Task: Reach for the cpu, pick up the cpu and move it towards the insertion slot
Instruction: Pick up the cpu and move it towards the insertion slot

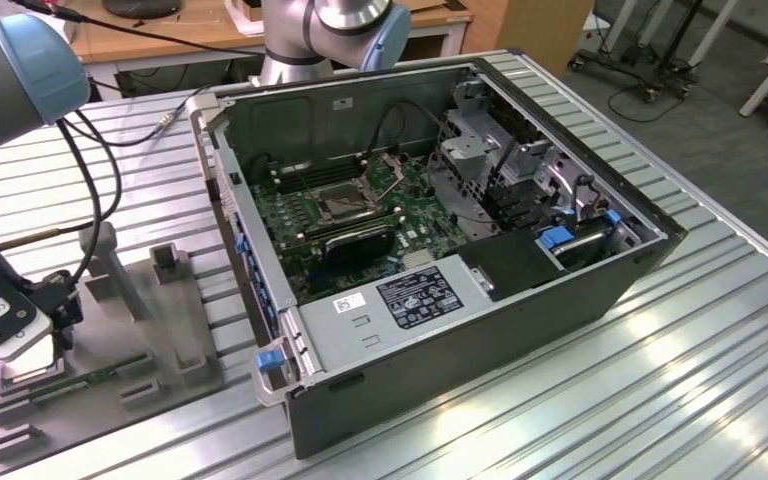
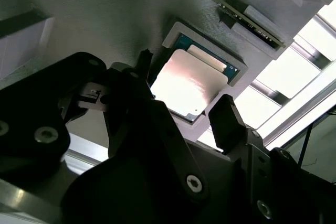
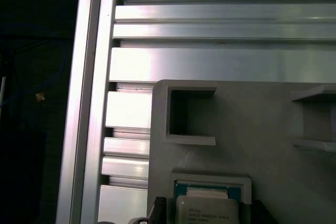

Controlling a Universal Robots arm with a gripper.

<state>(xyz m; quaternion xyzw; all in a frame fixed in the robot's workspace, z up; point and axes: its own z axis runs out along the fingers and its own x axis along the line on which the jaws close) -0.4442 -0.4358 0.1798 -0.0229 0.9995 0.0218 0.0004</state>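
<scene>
Second wrist view: the gripper [image 2: 184, 81] jaws stand apart with the cpu [image 2: 195, 86] between them; contact cannot be determined. The cpu lies flat in its recess in the grey tray [image 2: 100, 14]. Exterior view: the gripper hangs over the tray at 8 o'clock. The slot [image 1: 344, 203] lies well apart, toward 2 o'clock from the gripper, inside the open case [image 1: 491, 330].
</scene>
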